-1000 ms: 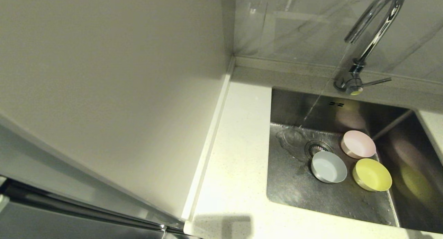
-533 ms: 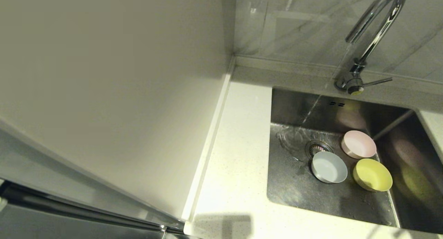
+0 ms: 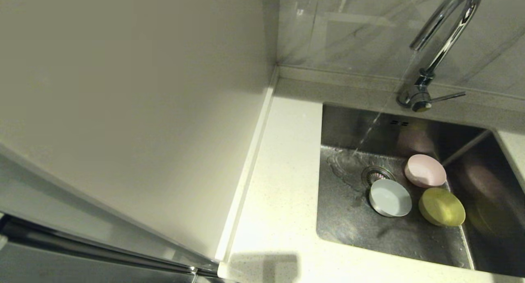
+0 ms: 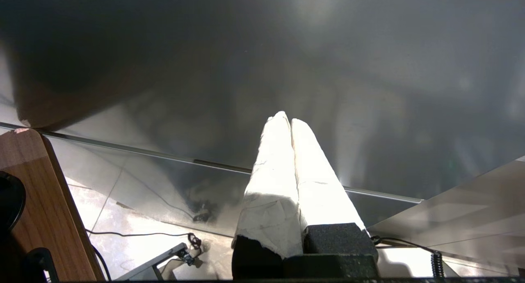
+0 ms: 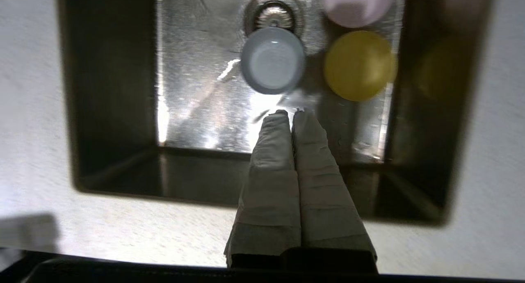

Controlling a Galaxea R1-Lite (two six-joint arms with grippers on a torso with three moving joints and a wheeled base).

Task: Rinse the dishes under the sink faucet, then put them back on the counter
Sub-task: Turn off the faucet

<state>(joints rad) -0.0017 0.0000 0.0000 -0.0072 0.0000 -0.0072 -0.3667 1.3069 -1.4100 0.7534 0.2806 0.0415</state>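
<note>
3 bowls on sink (image 3: 348,221) floor: blue-white bowl (image 3: 390,198) just beside round drain (image 3: 376,174), partly over its near edge; pink bowl (image 3: 425,170) behind, toward faucet (image 3: 441,41); yellow-green bowl (image 3: 441,206) just right of blue-white one. Water stream falls from faucet spout onto sink floor left of drain, clear of bowls. Countertop (image 3: 283,192) borders sink on left. Right end effector (image 5: 292,114) above sink's near part, fingers pressed together, holding nothing, tips pointing toward blue-white bowl. Left end effector (image 4: 290,120) parked away from sink, fingers together, empty.
</note>
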